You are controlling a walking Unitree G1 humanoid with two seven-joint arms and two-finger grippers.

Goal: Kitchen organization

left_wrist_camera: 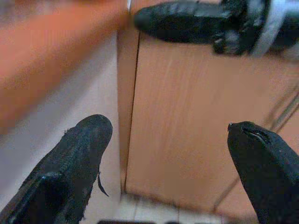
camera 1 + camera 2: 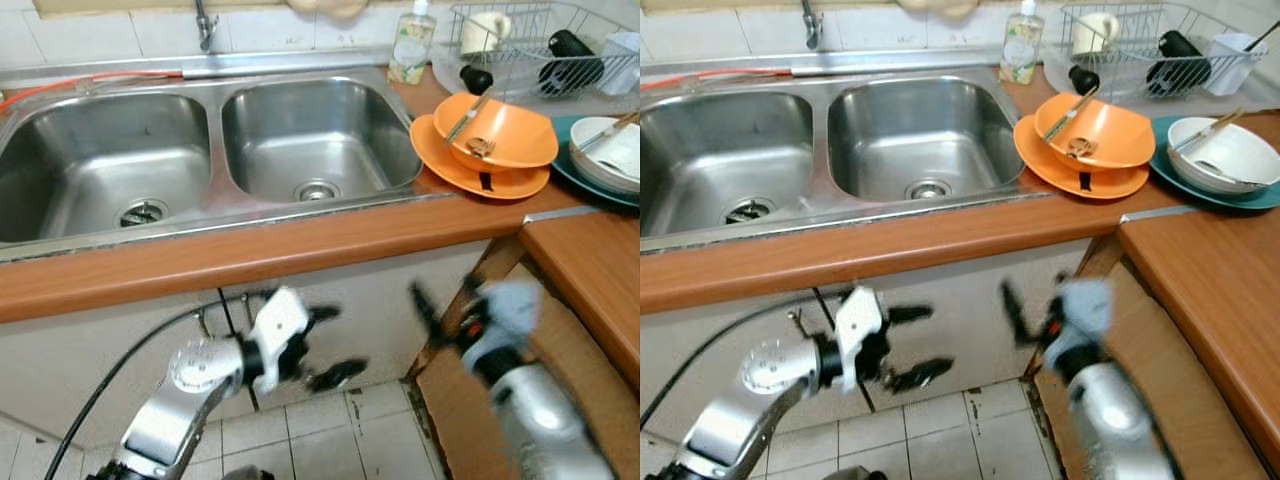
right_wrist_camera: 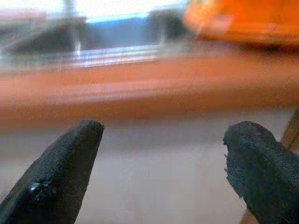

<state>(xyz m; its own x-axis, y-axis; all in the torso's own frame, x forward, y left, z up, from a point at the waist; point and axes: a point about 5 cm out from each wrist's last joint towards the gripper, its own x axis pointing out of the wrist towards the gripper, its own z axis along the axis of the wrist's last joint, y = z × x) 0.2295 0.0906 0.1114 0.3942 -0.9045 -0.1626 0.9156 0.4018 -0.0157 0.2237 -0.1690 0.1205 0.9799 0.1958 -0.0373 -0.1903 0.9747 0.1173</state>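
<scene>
We are standing at the counter (image 2: 200,260) with both arms held low in front of the cabinet, below its edge. Our left gripper (image 2: 325,345) is spreading its fingers wide with nothing between them, and our right gripper (image 2: 1030,305), blurred, is also gaping and holding nothing, as its wrist view confirms.

The dishes we are likely going for are sitting up on the counter, right of the double sink (image 2: 200,150): an orange bowl (image 2: 1105,135) nested on an orange plate (image 2: 1080,180), with a utensil (image 2: 1072,112) leaning in the bowl, its long axis running diagonally toward the back. So the stack is lying above and ahead of both grippers, and we judge the right arm nearer.

Beside it, white bowls (image 2: 1230,150) are resting on a teal plate (image 2: 1260,198), and a dish rack (image 2: 1160,50) is holding a mug behind.
</scene>
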